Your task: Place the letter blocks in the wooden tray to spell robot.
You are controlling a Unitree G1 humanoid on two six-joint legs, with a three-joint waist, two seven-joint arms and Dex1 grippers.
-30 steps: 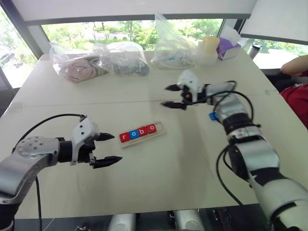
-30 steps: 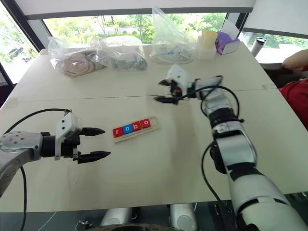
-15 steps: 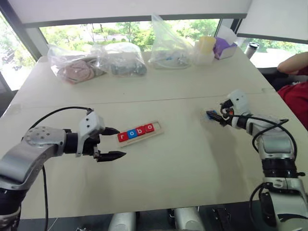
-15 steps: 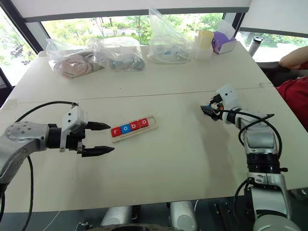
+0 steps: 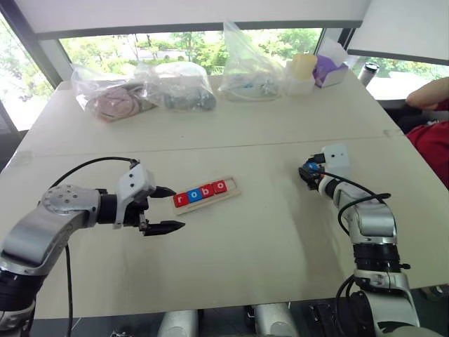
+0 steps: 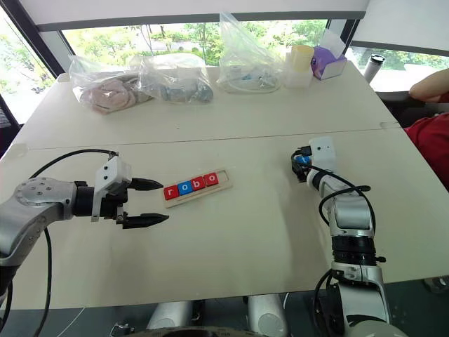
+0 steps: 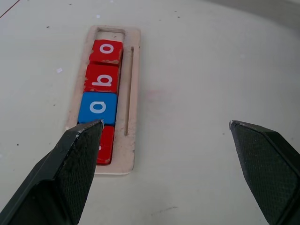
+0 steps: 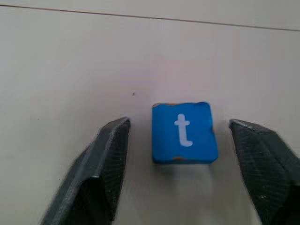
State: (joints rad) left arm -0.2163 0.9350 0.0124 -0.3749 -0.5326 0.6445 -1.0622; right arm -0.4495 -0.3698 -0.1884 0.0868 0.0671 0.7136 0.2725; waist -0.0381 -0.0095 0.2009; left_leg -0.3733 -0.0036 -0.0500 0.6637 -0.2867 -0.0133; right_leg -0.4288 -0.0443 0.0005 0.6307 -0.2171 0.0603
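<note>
The wooden tray (image 5: pixel 232 187) lies at the table's middle and holds several letter blocks reading r, o, b, o: red r (image 5: pixel 180 200), blue o (image 5: pixel 194 195), red b (image 5: pixel 207 191), red o (image 5: pixel 219 187). Its right-end slot is bare. My left gripper (image 5: pixel 177 208) hovers open just left of the tray; in the left wrist view one finger hides part of the r block (image 7: pixel 105 145). A blue t block (image 8: pixel 183 132) lies flat on the table at the right. My right gripper (image 5: pixel 309 174) is low over it, open, one finger on each side with a gap on both.
Clear plastic bags (image 5: pixel 175 88) with contents, a yellowish cup (image 5: pixel 304 67) and a purple box (image 5: pixel 330 70) line the table's far edge. A person in red (image 5: pixel 435 144) sits at the right edge. A seam (image 5: pixel 210 149) crosses the table.
My right arm swung from above the table's middle down and to the right, and its fingers now straddle the t block with a narrower gap. The left gripper has hardly moved.
</note>
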